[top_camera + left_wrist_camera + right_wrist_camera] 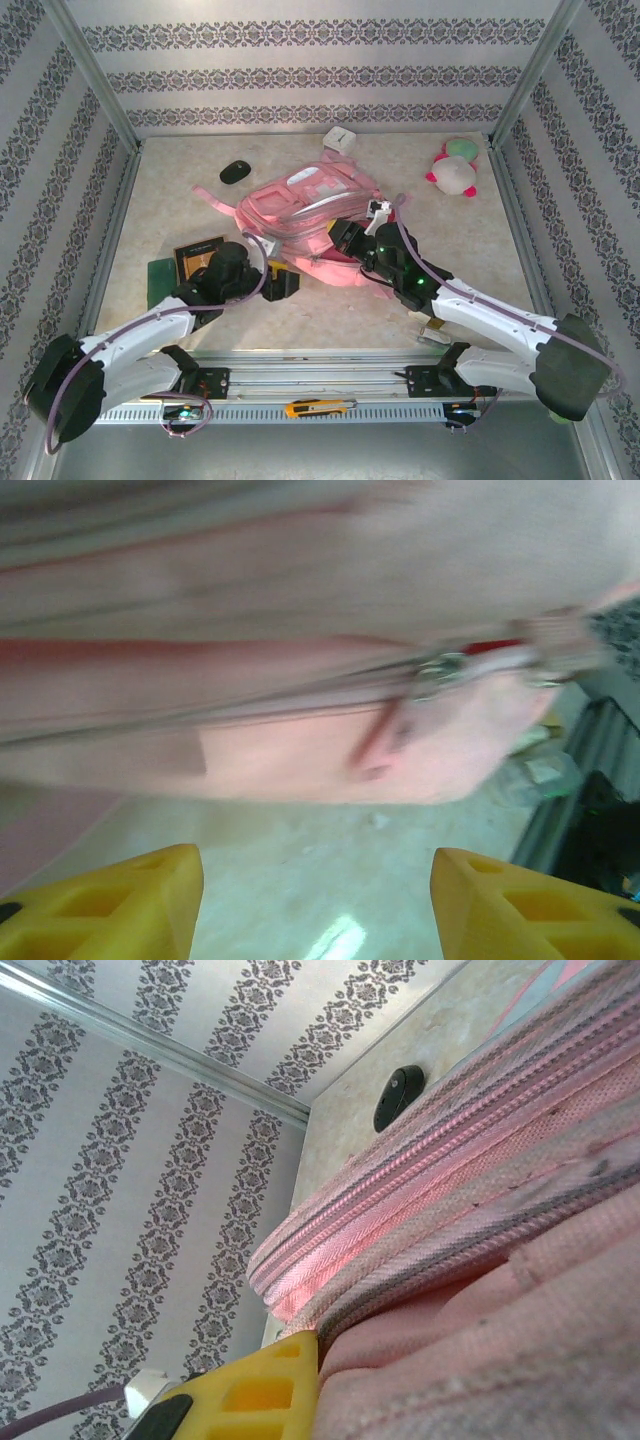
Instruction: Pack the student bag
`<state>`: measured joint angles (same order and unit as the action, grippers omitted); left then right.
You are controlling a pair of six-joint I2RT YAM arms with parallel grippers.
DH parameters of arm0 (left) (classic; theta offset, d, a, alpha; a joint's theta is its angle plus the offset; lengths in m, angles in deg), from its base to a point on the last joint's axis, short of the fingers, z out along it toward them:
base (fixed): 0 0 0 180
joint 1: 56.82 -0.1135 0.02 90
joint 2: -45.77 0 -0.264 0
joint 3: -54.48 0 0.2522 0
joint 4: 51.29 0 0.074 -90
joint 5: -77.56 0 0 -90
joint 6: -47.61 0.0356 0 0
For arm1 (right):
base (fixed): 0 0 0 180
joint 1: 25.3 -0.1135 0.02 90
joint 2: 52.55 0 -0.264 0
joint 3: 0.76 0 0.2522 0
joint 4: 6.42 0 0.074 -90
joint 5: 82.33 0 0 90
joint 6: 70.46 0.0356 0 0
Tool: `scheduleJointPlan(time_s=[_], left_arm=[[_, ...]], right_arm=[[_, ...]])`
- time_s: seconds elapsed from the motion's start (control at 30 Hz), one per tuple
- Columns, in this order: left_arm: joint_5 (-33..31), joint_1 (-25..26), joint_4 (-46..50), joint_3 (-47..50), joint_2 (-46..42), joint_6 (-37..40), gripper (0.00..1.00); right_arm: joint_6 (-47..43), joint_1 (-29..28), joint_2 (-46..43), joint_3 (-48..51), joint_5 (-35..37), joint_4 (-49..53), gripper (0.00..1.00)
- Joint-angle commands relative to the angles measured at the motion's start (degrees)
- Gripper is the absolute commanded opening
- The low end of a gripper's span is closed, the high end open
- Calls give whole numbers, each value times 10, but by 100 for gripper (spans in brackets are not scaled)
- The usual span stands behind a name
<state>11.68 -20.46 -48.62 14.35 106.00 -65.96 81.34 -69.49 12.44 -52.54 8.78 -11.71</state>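
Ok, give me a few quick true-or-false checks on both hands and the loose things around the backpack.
1. The left hand is open with nothing between its fingers. True.
2. The mouse lies on top of the backpack. False: it lies on the table, beside the backpack on the far left.
3. The plush toy sits near the table's far right corner. True.
4. The right hand hangs wide open over the plush toy. False: it is shut, against the backpack's near edge.
5. A utility knife lies on the rail between the arm bases. True.
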Motion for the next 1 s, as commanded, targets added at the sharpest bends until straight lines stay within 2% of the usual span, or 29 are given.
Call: scheduleJointPlan(time_s=[0.0,0.13,0.27,0.5,0.57,0.63,0.73,0.97], left_arm=[[-21,36,-122,-5,26,-13,60],[-81,55,-132,-24,70,1,61],[-100,61,-181,-26,109,1,60],[-112,73,-208,-42,130,1,47],[-121,77,-210,-46,132,-4,37],[-124,81,-205,-49,128,-6,14],[-134,81,-191,-44,118,-11,1],[-222,81,-73,-37,79,-41,0]], right_arm=[[-20,-9,-1,-34,8,-44,0],[-20,-12,-1,-37,8,-45,0],[-23,-12,-6,-36,7,-45,0],[-26,-13,-14,-28,12,-45,0],[-25,-13,-17,-21,15,-46,0],[-22,-12,-21,-13,23,-46,0],[-23,-10,-24,-10,25,-45,0],[-33,0,-36,-12,14,-37,0]])
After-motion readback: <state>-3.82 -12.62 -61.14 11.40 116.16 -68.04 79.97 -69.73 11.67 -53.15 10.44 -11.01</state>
